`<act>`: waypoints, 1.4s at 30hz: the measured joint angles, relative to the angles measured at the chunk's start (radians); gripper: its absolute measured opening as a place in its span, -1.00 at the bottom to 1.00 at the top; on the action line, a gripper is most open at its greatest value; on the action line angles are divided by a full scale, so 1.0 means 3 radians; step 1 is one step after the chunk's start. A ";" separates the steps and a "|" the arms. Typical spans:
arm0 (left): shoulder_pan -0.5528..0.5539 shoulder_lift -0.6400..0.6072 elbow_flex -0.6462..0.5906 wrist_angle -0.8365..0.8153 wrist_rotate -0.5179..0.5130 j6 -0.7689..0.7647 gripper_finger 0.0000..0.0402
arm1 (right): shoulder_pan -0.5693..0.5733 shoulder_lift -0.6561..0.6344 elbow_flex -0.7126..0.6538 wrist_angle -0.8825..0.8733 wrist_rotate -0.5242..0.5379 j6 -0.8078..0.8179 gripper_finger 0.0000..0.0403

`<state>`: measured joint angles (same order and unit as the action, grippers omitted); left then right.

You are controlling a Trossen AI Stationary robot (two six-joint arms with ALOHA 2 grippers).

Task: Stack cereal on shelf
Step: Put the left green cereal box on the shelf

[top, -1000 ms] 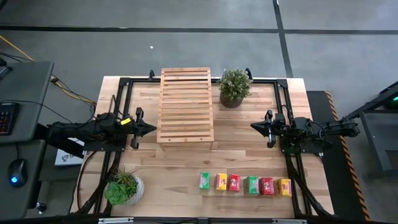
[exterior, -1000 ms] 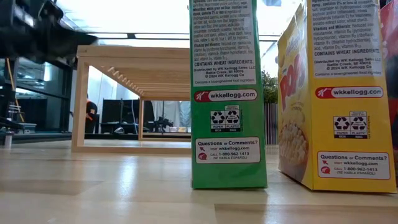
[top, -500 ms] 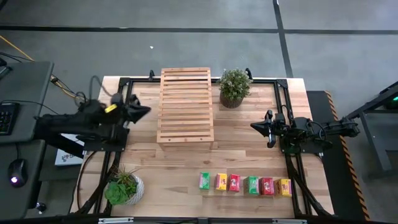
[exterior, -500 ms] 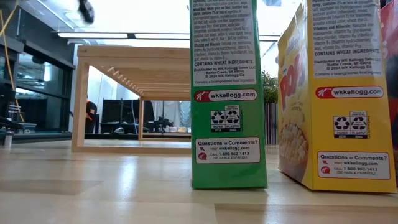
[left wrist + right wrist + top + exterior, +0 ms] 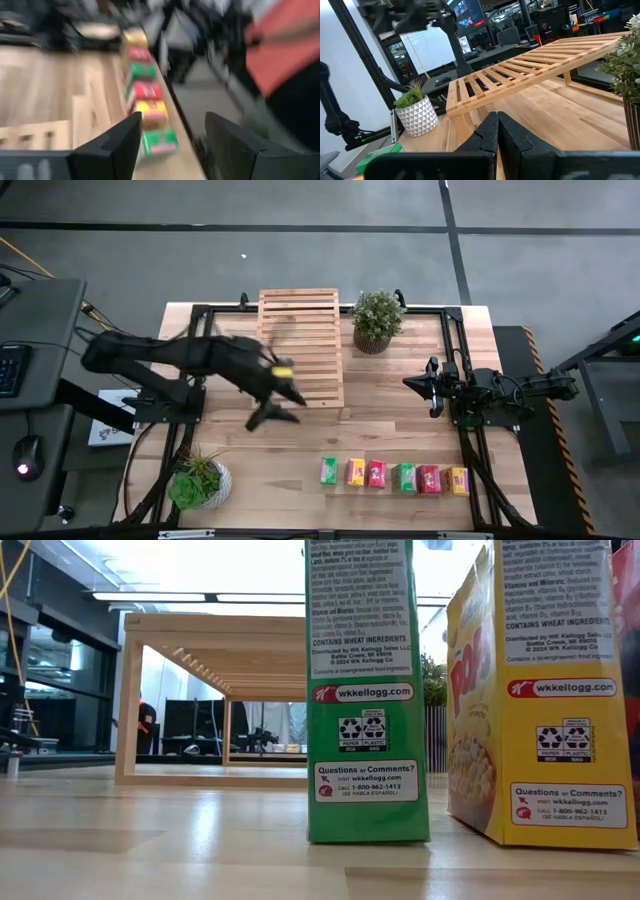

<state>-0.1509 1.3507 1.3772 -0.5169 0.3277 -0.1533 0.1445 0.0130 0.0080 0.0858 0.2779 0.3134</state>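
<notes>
Readable print, low view: green cereal box [image 5: 366,690] side panel reads "wkkellogg.com", "CONTAINS WHEAT INGREDIENTS", "Questions or Comments?", "1-800-962-1413", plus recycling marks. Yellow cereal box [image 5: 545,690] just right of it carries the same web address and phone line, and big letters "PO" on its face.

Six cereal boxes [image 5: 395,476] stand in a row along the near edge of the table, right of centre: green, yellow, red, green, red, yellow from left to right. Shelf [image 5: 299,348] sits at far centre of the table [image 5: 400,420], well apart from the boxes.

Left gripper [image 5: 278,404] is above the table just off the shelf's near-left corner, fingers spread wide, holding nothing; its wrist view looks down the box row [image 5: 145,105]. Right gripper [image 5: 432,387] is at the right side of the table, fingers pressed together, empty.

Surface: light wood butcher-block top with a black frame. Potted plant [image 5: 377,320] right of the shelf, another in a white pot [image 5: 199,482] near-left. Grey concrete floor; desk with keyboard and mouse at left; monitors in the room behind.
</notes>
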 joint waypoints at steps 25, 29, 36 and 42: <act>-0.0702 0.2040 0.1286 -0.0811 -0.0178 0.3866 0.09 | 0.0000 0.0000 0.0000 0.0000 0.0001 0.0000 -1.00; -0.0726 0.2184 0.1286 -0.0782 -0.0407 0.4095 0.09 | 0.0001 0.0001 0.0000 0.0000 0.0000 -0.0001 -1.00; -0.0699 0.2273 0.1289 -0.0819 -0.0429 0.4106 0.09 | 0.0001 0.0000 0.0000 -0.0012 0.0000 0.0000 -1.00; -0.0698 0.2271 0.1290 -0.0854 -0.0436 0.4107 0.09 | 0.0001 -0.0001 -0.0001 -0.0025 0.0000 0.0000 -1.00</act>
<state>-0.3603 2.0319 1.7641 -0.7731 0.1970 1.0788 0.1448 0.0128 0.0078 0.0784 0.2779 0.3134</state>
